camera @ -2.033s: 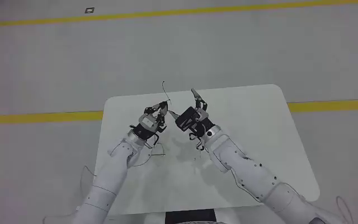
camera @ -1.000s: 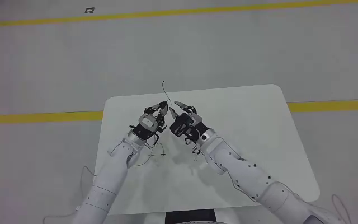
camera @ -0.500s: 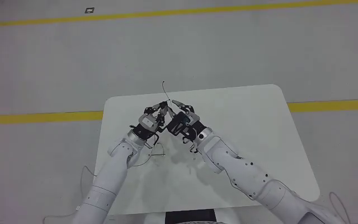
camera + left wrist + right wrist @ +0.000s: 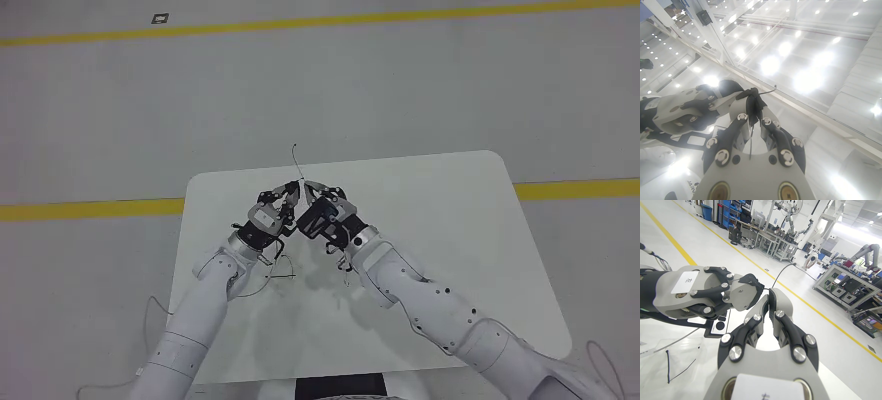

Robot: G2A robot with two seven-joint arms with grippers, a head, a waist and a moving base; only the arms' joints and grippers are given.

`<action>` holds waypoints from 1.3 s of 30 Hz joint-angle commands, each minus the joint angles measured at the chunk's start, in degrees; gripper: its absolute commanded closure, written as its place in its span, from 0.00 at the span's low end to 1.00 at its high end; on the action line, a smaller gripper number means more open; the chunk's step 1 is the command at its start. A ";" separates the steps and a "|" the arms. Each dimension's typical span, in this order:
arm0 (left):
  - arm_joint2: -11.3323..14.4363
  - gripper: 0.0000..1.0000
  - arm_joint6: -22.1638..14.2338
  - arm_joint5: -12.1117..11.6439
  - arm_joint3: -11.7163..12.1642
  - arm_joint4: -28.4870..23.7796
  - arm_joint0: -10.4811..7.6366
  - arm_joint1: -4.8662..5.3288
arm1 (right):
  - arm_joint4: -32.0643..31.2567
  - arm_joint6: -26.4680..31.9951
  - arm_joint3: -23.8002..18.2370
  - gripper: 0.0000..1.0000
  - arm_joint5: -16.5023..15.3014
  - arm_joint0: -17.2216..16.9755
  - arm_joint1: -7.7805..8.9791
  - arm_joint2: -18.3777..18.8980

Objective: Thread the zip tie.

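Note:
A thin black zip tie is held up above the white table, near its far left part. My left gripper is shut on it, with one end hanging down between its fingers and a short end sticking out past the tips. My right gripper sits tip to tip with the left gripper and is shut on the same tie. Past the right fingertips, the long free end curves upward. From above, the left gripper and the right gripper meet under the tie's free end.
A second black zip tie lies bent on the table beside a clear plastic bag, under the left arm. The table's right half is bare. Workbenches and other robots stand far off in the hall.
My right gripper has swung left from an open stance beside the left gripper and has shut on the tie at the left fingertips. The left arm has kept still.

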 commanded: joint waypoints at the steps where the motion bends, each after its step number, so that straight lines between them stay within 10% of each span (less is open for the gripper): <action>1: 0.00 1.00 0.00 0.00 0.00 0.00 0.00 0.00 | 0.00 0.19 0.04 1.00 0.01 -0.04 0.11 0.04; 39: 0.00 1.00 0.00 0.00 0.00 0.00 0.00 0.00 | 0.00 4.31 -3.52 1.00 4.30 -3.58 4.69 3.55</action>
